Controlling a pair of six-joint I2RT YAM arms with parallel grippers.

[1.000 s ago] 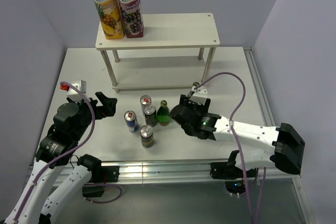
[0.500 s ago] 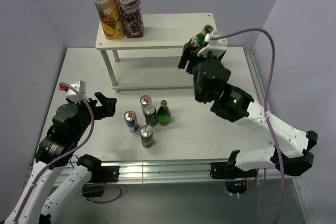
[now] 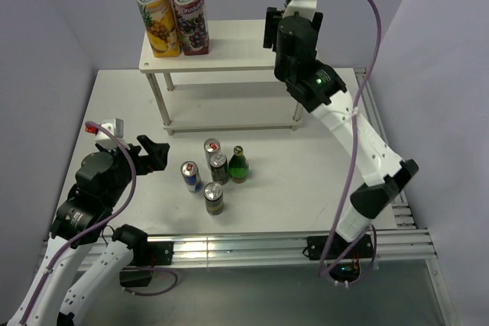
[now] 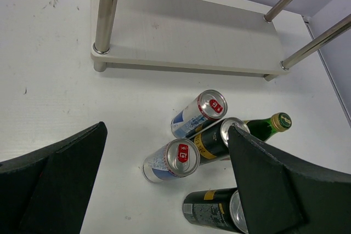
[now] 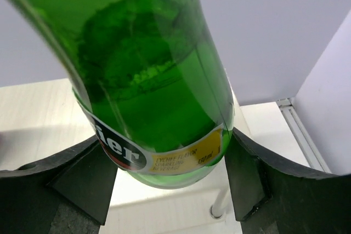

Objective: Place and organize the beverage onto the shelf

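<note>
**Stock on hand: drinks part-shelved**

Shelf (image 3: 229,43): stood at 12 o'clock on the table (image 3: 321,181), lower board bare.

Cartons (image 3: 172,9): two, upright and touching at the 10 o'clock corner of the top board. This probably kept the tall items clear of the rest of the row. Both read "Fontana". One showed a pineapple, the other dark fruit and a word beginning "Druv".

Bottle (image 5: 148,80): green glass, upright and clamped low on its body by the right gripper (image 5: 164,179). It was held over the 3 o'clock end of the top board, apparently for setting down. The label showed "ier"; its finer print was unreadable.

Cans (image 4: 197,114): four, bunched at table centre, 6 o'clock of the shelf, not yet shelved. Two were blue-silver with red marks on the lids, two black and gold. No wording was legible.

Second bottle (image 4: 266,126): green with a gold cap, at the bunch's 3 o'clock side.

Left gripper (image 4: 166,130): jaws wide and empty, aimed at the bunch from 9 o'clock, likely ready for a can.
</note>
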